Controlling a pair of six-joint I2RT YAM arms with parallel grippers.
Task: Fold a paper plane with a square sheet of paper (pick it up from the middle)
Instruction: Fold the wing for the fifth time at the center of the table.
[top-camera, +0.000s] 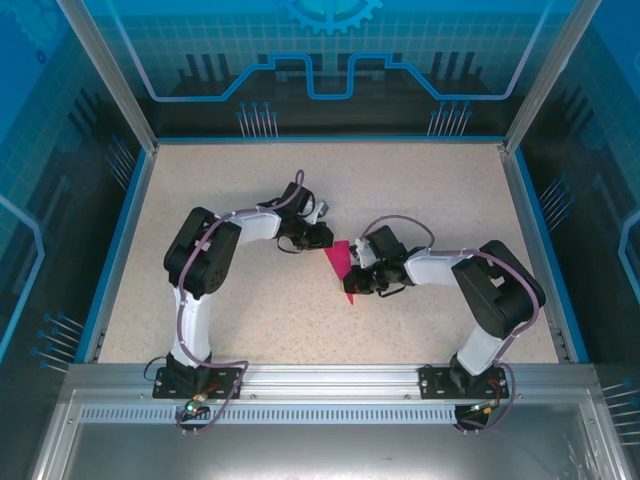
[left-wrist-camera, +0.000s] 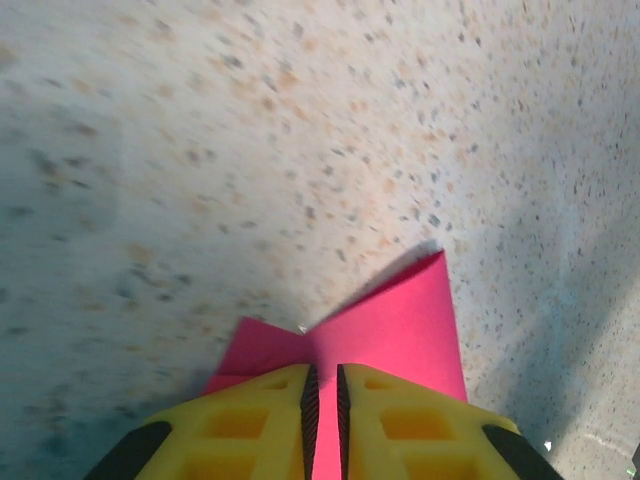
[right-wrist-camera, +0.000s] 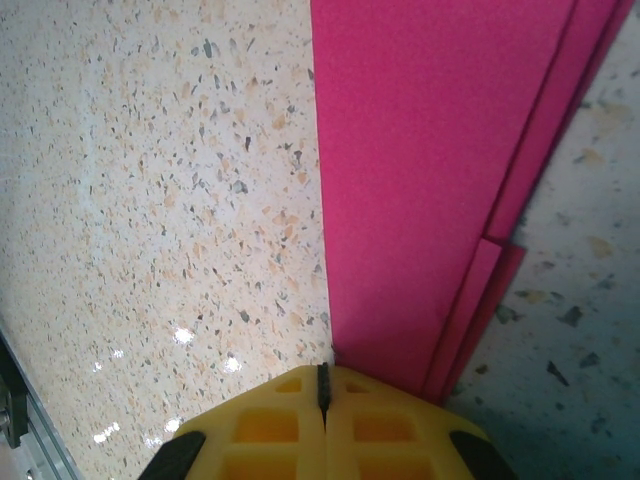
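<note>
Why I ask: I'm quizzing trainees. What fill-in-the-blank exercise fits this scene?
1. The folded paper is ___ in colour.
2. The left pincer and the right pincer both have ___ fingers.
3. In the top view, the folded paper lies ___ the two pincers.
Missing words: pink; yellow; between.

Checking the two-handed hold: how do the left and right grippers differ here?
The left gripper shows a slim gap with the paper running into it; the right gripper is pressed fully together at the paper's edge. From above, left sits at the paper's upper-left, right at its right side. Both have yellow fingers.
</note>
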